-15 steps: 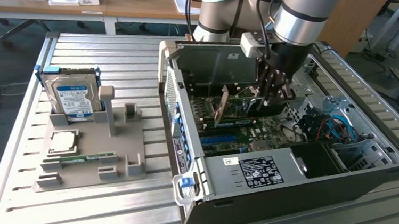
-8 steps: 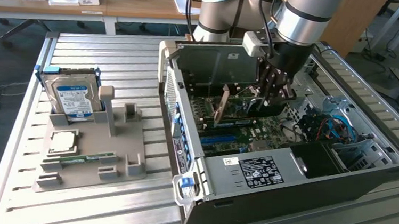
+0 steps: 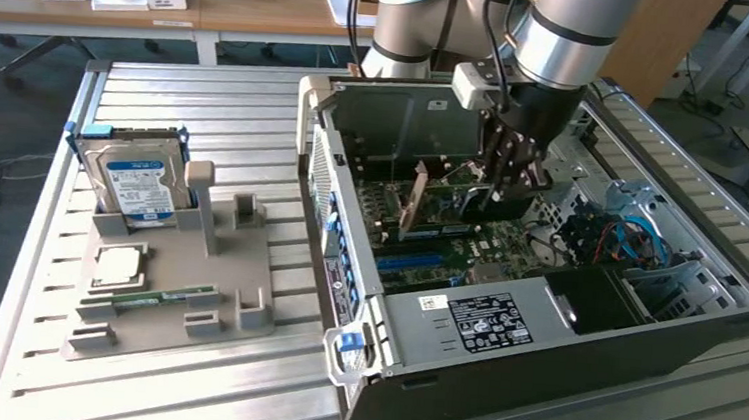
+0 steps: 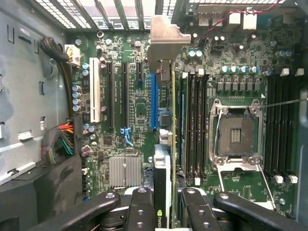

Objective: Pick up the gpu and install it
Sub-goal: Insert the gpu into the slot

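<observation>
1. Hand (image 4: 166, 195): black fingers (image 4: 139, 209) sit closest to the wrist camera, one set on each face of the gpu (image 4: 163, 166), and are clenched on it. In the exterior view the hand (image 3: 510, 193) hangs from the arm (image 3: 563, 29) and reaches down into the open case (image 3: 537, 368).

2. Gpu: held on edge, upright, inside the case above the motherboard (image 4: 134, 110).
   - The black cooler face with a green logo sits between the fingers.
   - The silver end bracket (image 4: 166, 41) is at the far end, towards the case's slotted wall.
   - The card stands just beside the blue slot (image 4: 154, 101), between it and the memory slots (image 4: 195, 125).
   - Whether its lower edge sits in a slot cannot be told.
   - In the exterior view the gpu (image 3: 463, 199) shows as a black block below the hand.

3. Motherboard fittings:
   - an open processor socket (image 4: 238, 134) beyond the memory slots
   - a small silver heatsink (image 4: 124, 171)
   - a cable bundle (image 4: 60, 142) at the case wall

4. Case: lies on its side on the slatted metal desk (image 3: 195, 106), with the open side up.

5. Grey holder tray (image 3: 227, 294): sits on the desk, at the exterior view's left of the case and apart from it. It holds:
   - a hard drive (image 3: 136, 186) with a blue-white label, standing upright
   - a square processor chip (image 3: 118, 265), lying flat
   - a narrow green memory stick (image 3: 160, 300), standing on its long edge
</observation>
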`<state>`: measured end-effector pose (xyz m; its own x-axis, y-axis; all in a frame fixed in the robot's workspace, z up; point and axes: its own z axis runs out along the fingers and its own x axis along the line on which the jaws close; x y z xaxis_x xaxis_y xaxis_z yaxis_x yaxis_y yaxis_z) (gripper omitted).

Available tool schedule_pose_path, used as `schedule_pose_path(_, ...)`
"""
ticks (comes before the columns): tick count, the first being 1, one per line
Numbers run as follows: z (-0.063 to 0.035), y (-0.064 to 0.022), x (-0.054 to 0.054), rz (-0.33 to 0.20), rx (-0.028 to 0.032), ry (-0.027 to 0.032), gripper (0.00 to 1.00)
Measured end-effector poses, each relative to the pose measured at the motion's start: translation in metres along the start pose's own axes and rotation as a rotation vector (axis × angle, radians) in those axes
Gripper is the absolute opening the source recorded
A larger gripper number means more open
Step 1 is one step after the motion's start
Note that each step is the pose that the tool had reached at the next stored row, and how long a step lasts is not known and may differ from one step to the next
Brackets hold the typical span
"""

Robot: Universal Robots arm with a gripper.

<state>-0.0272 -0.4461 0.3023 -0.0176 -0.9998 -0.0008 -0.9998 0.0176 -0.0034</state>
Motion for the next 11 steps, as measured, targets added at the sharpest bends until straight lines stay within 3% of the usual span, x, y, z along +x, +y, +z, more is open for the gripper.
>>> schedule_pose_path(11,0.0068,0.0089,-0.0001,0.001,0.0000,0.0021,0.27)
